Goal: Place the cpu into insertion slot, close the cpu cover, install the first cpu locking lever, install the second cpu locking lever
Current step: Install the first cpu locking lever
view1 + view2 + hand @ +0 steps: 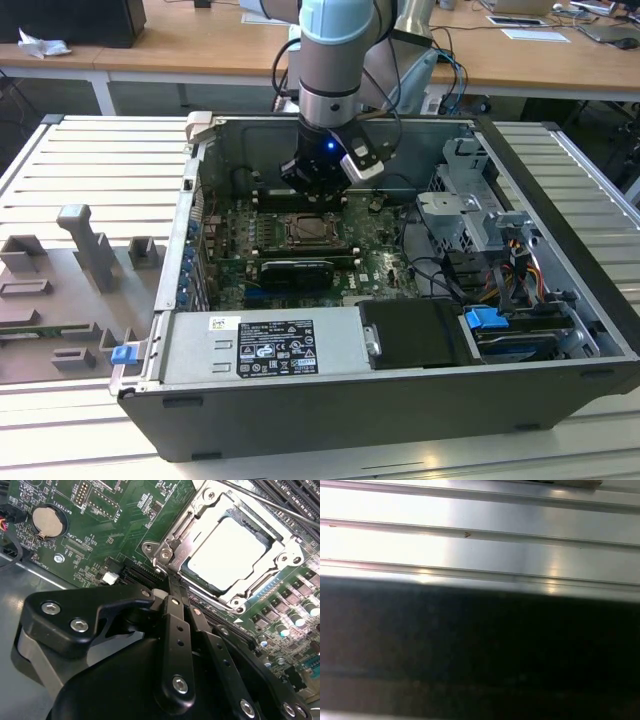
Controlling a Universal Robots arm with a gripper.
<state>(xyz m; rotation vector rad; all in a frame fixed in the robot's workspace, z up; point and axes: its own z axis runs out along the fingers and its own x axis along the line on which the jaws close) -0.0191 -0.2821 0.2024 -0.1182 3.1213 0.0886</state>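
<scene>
jaws clenched, fingers pressed together with nothing between them; gripper [172, 582] tip sits right at the corner of the insertion slot [172, 545], by the cover's hinge end. cpu [231, 554] lies seated in the slot, pale face up. cpu cover [280, 555] is down around it, framing the chip. in the exterior view the gripper [318, 195] hangs inside the open computer case [560, 290], just above the slot [312, 232] on the green motherboard [385, 270].
</scene>
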